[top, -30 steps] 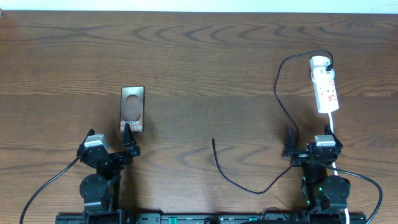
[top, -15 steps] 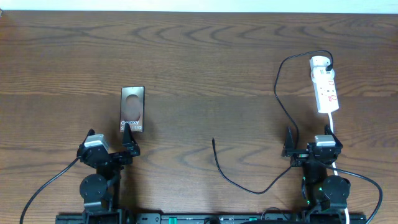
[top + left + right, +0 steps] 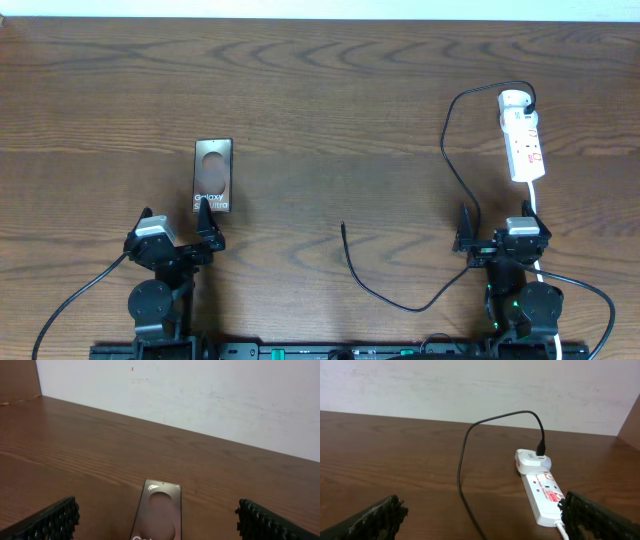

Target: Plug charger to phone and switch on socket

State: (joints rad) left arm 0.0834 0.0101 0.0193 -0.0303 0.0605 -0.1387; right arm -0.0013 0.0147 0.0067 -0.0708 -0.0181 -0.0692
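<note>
The dark brown phone (image 3: 213, 175) lies flat at the left, lettering toward me; it also shows in the left wrist view (image 3: 159, 515). My left gripper (image 3: 178, 232) is open and empty just below it. The white socket strip (image 3: 521, 137) lies at the right, and shows in the right wrist view (image 3: 542, 487). The thin black charger cable (image 3: 447, 150) runs from the strip's far end down and left; its free plug tip (image 3: 343, 226) lies loose mid-table. My right gripper (image 3: 495, 235) is open and empty below the strip.
A white wall (image 3: 200, 395) backs the far table edge. The strip's white cord (image 3: 534, 205) runs down beside my right arm. Thick black robot cables (image 3: 590, 290) trail at the near edge.
</note>
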